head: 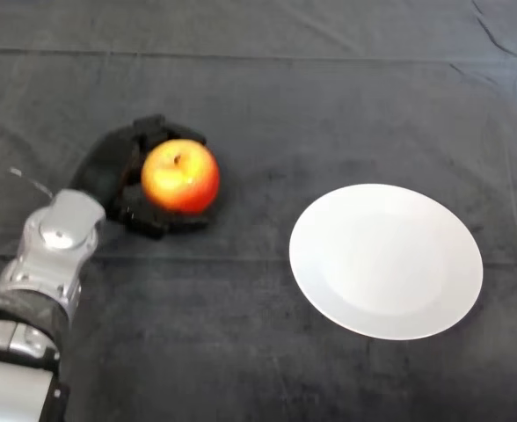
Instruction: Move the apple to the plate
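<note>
A red and yellow apple (181,176) sits left of centre on the dark cloth, stem side up. My left hand (116,171) lies against its left side, with black fingers curled round the far side and the thumb wrapped under the near side. The hand is closing on the apple. A white round plate (386,260) lies to the right, with nothing on it, about a hand's width away from the apple.
The silver-grey forearm (52,255) comes in from the lower left. The dark cloth (267,97) covers the whole table, with some creases at the far right corner.
</note>
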Controlling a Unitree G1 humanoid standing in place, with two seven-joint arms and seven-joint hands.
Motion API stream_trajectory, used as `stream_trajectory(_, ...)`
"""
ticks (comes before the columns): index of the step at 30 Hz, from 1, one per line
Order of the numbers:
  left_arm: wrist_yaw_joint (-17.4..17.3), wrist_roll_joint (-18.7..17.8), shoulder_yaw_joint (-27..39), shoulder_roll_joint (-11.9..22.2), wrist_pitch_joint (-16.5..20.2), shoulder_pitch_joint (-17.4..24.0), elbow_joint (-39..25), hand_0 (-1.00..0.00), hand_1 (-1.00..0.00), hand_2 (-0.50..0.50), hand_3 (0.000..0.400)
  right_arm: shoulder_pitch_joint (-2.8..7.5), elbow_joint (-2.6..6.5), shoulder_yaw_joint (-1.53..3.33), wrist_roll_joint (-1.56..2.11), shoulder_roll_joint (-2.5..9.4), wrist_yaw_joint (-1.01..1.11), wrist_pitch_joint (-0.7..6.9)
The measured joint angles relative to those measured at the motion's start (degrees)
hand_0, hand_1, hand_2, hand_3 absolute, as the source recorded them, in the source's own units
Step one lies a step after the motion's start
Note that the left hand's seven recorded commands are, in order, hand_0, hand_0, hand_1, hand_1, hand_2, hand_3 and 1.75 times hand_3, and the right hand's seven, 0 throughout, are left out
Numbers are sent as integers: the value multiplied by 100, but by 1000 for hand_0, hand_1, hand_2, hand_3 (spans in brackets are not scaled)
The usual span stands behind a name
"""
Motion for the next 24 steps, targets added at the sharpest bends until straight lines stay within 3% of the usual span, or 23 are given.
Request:
stream_trajectory(10,36,40,-44,-126,-49,-448,-209,-1000,-682,-159,400,0,0,4,0,1,-1,-1)
stream_trajectory(24,4,506,-958,-859,-557,-553,-217,-1000,-682,-159,400,8,0,-2,0,0,-2,-5)
